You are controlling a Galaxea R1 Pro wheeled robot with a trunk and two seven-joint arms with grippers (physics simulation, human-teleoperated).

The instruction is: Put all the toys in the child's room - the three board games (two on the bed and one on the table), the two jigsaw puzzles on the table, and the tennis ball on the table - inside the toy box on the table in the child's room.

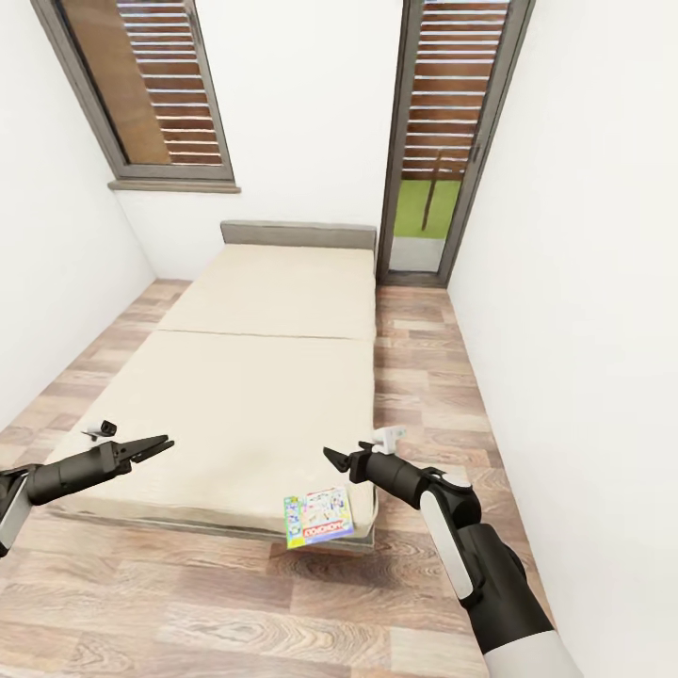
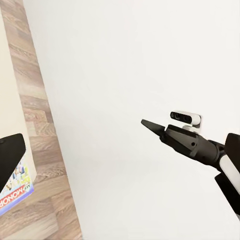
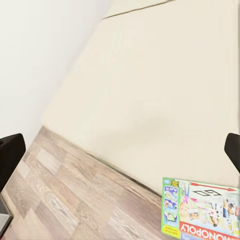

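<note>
A green-white Monopoly board game (image 1: 320, 517) lies flat on the near right corner of the bed (image 1: 264, 377), slightly over the mattress edge. It also shows in the left wrist view (image 2: 15, 189) and the right wrist view (image 3: 202, 209). My left gripper (image 1: 158, 446) hovers open over the bed's near left part, far from the box. My right gripper (image 1: 331, 459) is open just above and beyond the box, holding nothing; its fingers (image 3: 10, 150) stand wide apart. The rest of the beige mattress (image 3: 150, 90) is bare.
White walls close in on both sides of the bed. A wood-plank floor strip (image 1: 414, 377) runs along the bed's right side to a glass door (image 1: 428, 217). A louvred window (image 1: 160, 94) sits on the far wall above the grey headboard (image 1: 298, 234).
</note>
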